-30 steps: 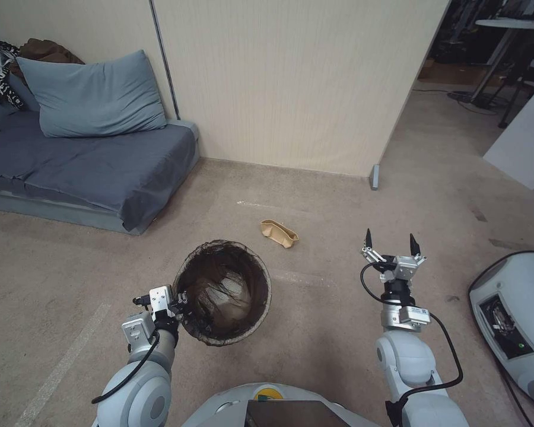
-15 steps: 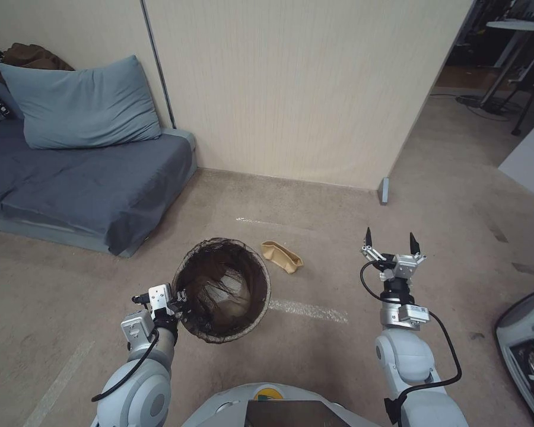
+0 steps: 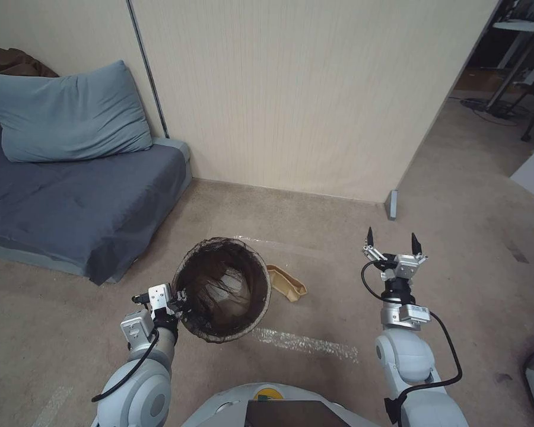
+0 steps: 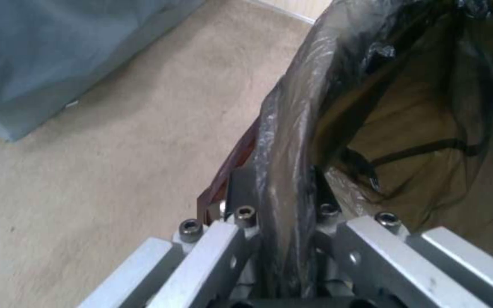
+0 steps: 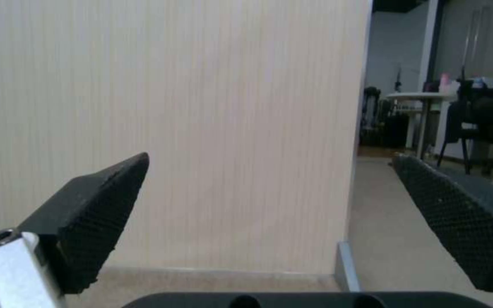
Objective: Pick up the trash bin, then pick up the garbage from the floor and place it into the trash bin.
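Note:
The trash bin [image 3: 222, 290], round with a dark liner folded over its rim, hangs in front of me, held off the carpet. My left gripper [image 3: 181, 299] is shut on its near-left rim. The left wrist view shows the fingers clamping the liner-covered rim [image 4: 283, 179]. A tan paper piece of garbage [image 3: 288, 284] lies on the carpet just right of the bin, partly behind its rim. My right gripper [image 3: 391, 242] hovers to the right of the paper, above the floor. Its fingers [image 5: 104, 201] stand wide apart with nothing between them.
A low grey-blue sofa [image 3: 71, 207] with a pillow [image 3: 71, 115] fills the left side. A beige wall panel [image 3: 302, 95] stands close ahead and ends at a corner foot [image 3: 391, 204], with an opening to its right. A white tape mark [image 3: 305, 344] crosses the carpet near me.
The whole head picture has shifted, so the camera has moved toward the wall. The tan paper now lies closer, beside the bin's rim. Both arms keep their pose.

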Tool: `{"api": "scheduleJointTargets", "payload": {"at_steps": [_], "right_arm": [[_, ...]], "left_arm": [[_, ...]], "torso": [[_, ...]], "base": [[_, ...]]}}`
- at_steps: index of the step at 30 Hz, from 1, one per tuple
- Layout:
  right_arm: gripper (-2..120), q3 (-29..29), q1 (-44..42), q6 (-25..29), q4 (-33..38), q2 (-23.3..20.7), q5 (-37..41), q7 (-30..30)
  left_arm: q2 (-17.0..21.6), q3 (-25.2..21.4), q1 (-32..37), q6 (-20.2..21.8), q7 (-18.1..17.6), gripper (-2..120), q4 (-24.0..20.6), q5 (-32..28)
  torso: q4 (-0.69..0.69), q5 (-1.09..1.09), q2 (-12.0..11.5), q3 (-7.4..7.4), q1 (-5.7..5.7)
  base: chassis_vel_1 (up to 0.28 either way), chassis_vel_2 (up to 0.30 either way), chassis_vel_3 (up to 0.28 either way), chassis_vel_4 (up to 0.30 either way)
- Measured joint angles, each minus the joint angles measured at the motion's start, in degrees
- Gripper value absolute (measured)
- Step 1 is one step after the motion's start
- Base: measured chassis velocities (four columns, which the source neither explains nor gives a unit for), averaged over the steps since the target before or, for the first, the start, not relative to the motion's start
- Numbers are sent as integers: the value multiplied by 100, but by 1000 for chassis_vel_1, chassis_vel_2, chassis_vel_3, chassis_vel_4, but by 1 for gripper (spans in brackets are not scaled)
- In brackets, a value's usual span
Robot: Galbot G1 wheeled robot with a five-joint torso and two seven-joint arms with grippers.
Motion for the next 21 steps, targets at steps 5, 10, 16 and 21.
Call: {"api": "scheduleJointTargets", "payload": {"at_steps": [5,10,16,21], "right_arm": [[100,4,7,43,-20,-4,-4,37],[100,7,8,47,-31,-5,-4,42],[100,7,7,40,-36,-18,-1,43],[100,7,5,7,-36,-58,2,42]], "left_arm": [[-4,0,0,-9,-4,0,-8,1],[-11,0,4,-12,-6,0,-9,2],[-16,1,-2,-14,-7,0,-16,2],[-17,-1,6,-21,-7,0,-22,1]], "torso": [[-1,0,0,1,1],[-2,0,0,1,1],[-2,0,0,-1,-1],[-1,0,0,-1,-1]], "base": [[-148,137,141,-147],[-29,24,36,-29],[0,0,0,0],[0,0,0,0]]}}
